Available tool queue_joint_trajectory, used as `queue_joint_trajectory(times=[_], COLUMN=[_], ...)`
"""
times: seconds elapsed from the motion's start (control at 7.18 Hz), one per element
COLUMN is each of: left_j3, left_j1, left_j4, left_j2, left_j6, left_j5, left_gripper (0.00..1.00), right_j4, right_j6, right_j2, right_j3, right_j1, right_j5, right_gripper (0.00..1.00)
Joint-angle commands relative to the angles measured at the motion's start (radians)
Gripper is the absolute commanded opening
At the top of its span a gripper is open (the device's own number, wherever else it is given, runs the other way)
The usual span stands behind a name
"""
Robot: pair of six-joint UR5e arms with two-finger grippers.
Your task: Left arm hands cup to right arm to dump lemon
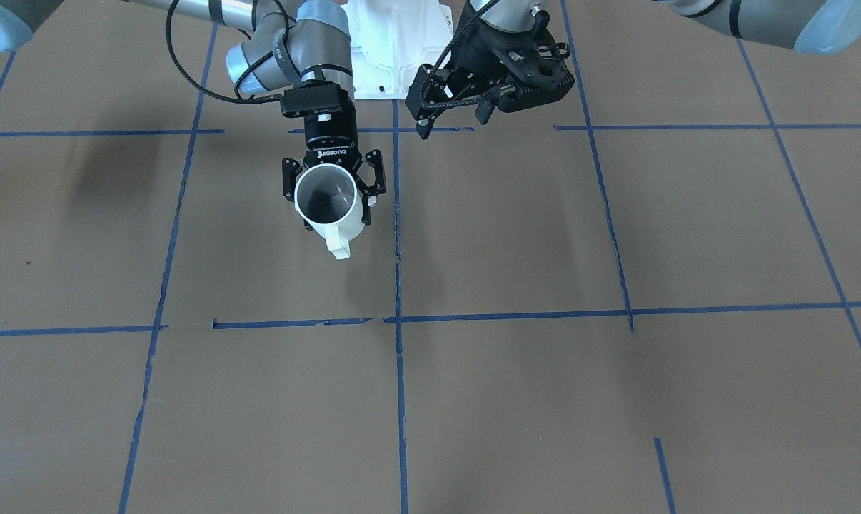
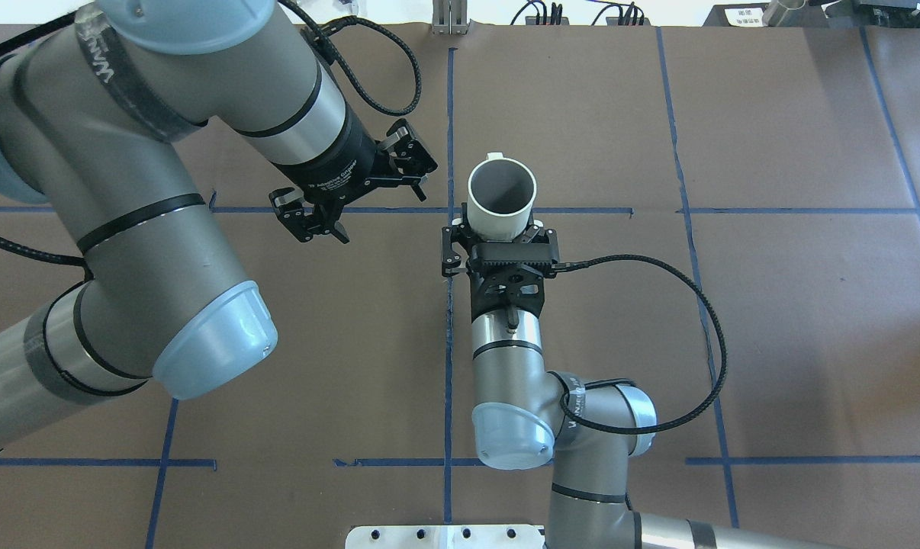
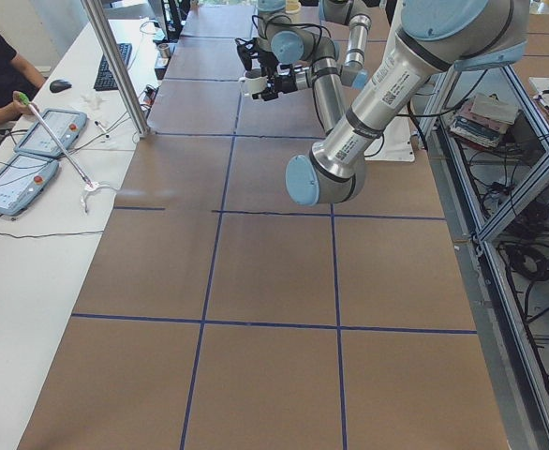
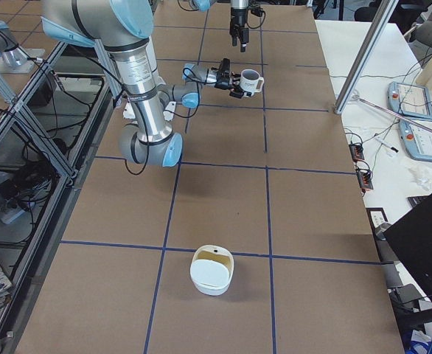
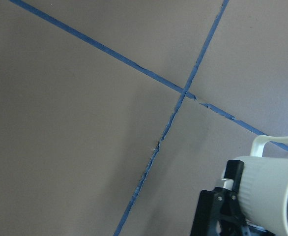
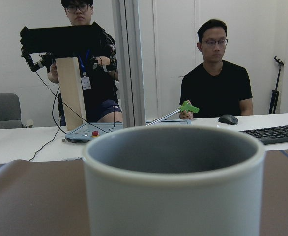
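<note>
The white cup (image 2: pixel 501 200) stands upright above the table's middle, its handle pointing away from the robot. My right gripper (image 2: pixel 502 225) is shut on the cup's lower body, one finger on each side; the ROBOTIQ label shows in the front-facing view above the cup (image 1: pixel 328 202). What shows of the cup's inside is plain grey. The lemon shows in no view. My left gripper (image 2: pixel 368 200) hangs open and empty a short way to the cup's left. In the left wrist view the cup (image 5: pixel 276 196) sits at the bottom right. The cup fills the lower middle of the right wrist view.
A white lidded bowl (image 4: pixel 212 271) sits on the brown table toward the robot's right end. The white robot base plate (image 1: pixel 398 50) lies at the table's near edge. One person stands and one sits at a white desk with control pads (image 3: pixel 50 131) beyond the far edge.
</note>
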Motion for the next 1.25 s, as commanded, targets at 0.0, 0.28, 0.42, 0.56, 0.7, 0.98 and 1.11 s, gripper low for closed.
queue_joint_trajectory(times=[0.0, 0.28, 0.42, 0.56, 0.7, 0.98, 1.11], left_j3=[0.130, 0.219, 0.213, 0.198, 0.198, 0.198, 0.198], left_j1=[0.000, 0.003, 0.003, 0.002, 0.003, 0.003, 0.005], left_j4=[0.031, 0.050, 0.054, 0.056, 0.057, 0.058, 0.058], left_j2=[-0.118, -0.169, -0.165, -0.145, -0.137, -0.131, -0.128], left_j6=[-0.003, -0.003, -0.003, -0.003, -0.003, -0.003, -0.003], left_j5=[-0.003, -0.003, -0.006, -0.006, -0.006, -0.006, -0.006], left_gripper=[1.00, 1.00, 0.97, 0.92, 0.88, 0.86, 0.85], right_j4=[-0.007, -0.024, -0.024, -0.021, -0.021, -0.019, -0.016], right_j6=[0.000, -0.014, -0.037, -0.046, -0.048, -0.065, -0.089], right_j2=[0.057, 0.061, 0.062, 0.064, 0.070, 0.085, 0.097], right_j3=[-0.055, -0.055, -0.055, -0.054, -0.052, -0.052, -0.049], right_j1=[-0.049, -0.066, -0.066, -0.063, -0.058, -0.039, -0.031], right_j5=[-0.076, -0.102, -0.102, -0.102, -0.102, -0.095, -0.093], right_gripper=[0.20, 0.21, 0.22, 0.23, 0.24, 0.26, 0.26])
